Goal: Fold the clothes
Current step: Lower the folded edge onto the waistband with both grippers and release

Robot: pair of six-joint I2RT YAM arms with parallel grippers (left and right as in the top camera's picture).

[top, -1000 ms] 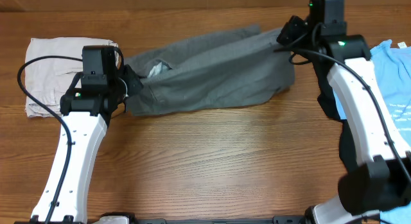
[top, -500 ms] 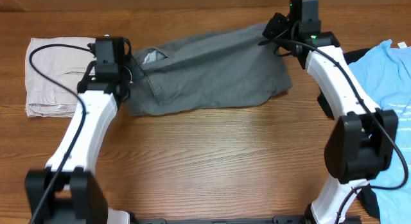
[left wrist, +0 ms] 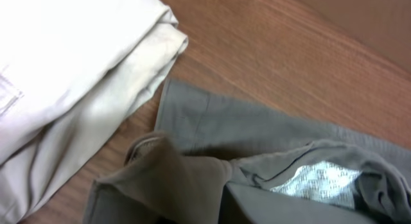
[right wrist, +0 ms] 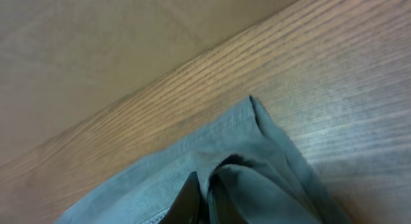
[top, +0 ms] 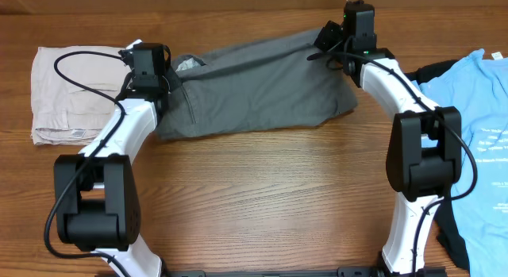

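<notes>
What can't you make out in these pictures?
Overhead: the left gripper has its jaws under its own wrist block. The left wrist view shows only grey shorts and beige shorts, no fingers. Open or shut: cannot tell.
Overhead: the black garment lies mostly under the T-shirt and right arm; its kind is unclear.
Overhead: the T-shirt is cut by the right edge; its print is too small to read.

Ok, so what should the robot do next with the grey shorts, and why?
Probably let go with both hands. The grey shorts lie stretched out across the table, with the left hand at the waist end and the right hand pinching the corner at the other end. Once freed, they could likely be gripped anew for a fold.
</notes>
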